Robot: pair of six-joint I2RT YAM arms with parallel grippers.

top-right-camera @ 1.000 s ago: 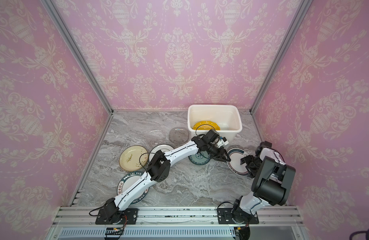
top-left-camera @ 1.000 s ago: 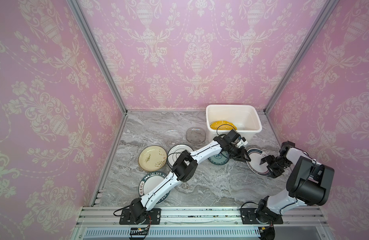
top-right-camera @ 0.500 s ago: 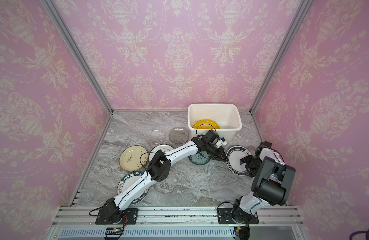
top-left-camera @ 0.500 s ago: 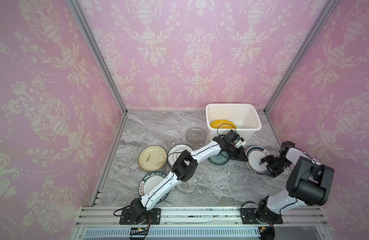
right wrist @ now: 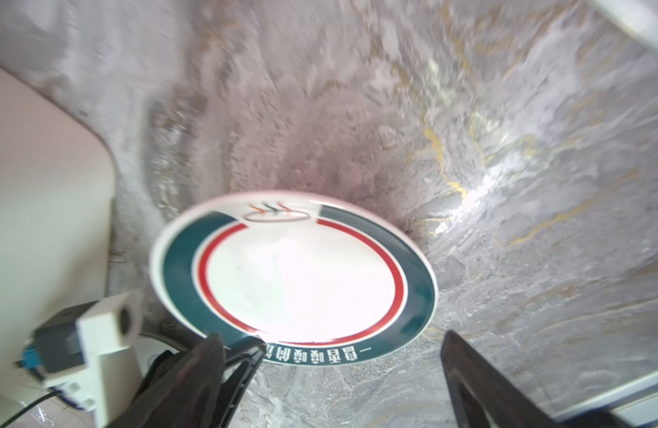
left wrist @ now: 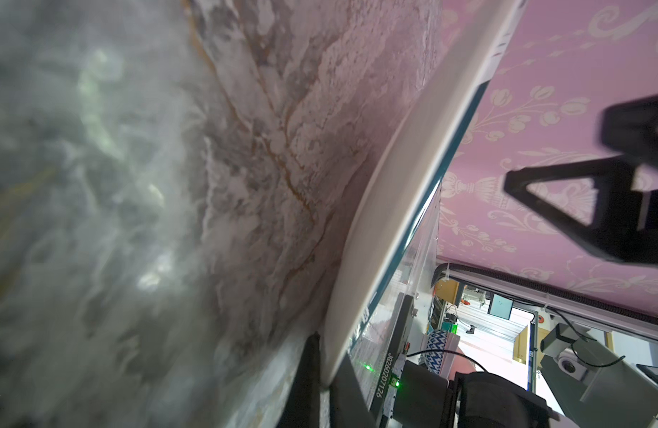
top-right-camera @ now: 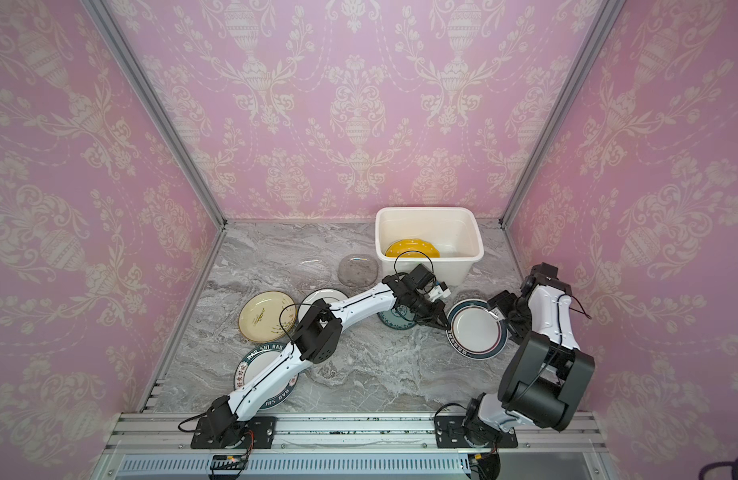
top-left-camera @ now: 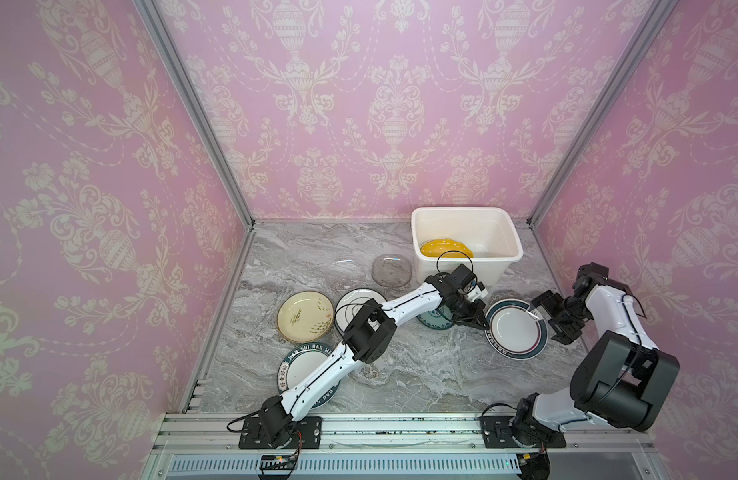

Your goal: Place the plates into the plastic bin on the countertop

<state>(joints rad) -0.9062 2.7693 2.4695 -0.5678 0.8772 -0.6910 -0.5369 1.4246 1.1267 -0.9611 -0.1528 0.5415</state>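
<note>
The grey marble countertop point(top-left-camera: 421, 374) carries the white bin point(top-left-camera: 497, 272) at its back right corner. Inside the bin one yellow plate point(top-left-camera: 444, 248) lies toward the left wall, with open room beside it. Just in front of the bin sits a white plate point(top-left-camera: 514, 330) with a dark teal rim, a red ring and lettering. The left gripper point(top-left-camera: 477, 322) pinches its left edge. The right gripper point(top-left-camera: 550, 318) stands wide open at its right edge, gripping nothing. Bare counter lies in front of the plate.

White plastic bin point(top-left-camera: 504, 270), far right on the grey marble worktop point(top-left-camera: 400, 374), holds a yellow plate point(top-left-camera: 442, 248); a dark-rimmed plate point(top-left-camera: 514, 330) lies just nearer, cream plate point(top-left-camera: 305, 316) further left
</note>
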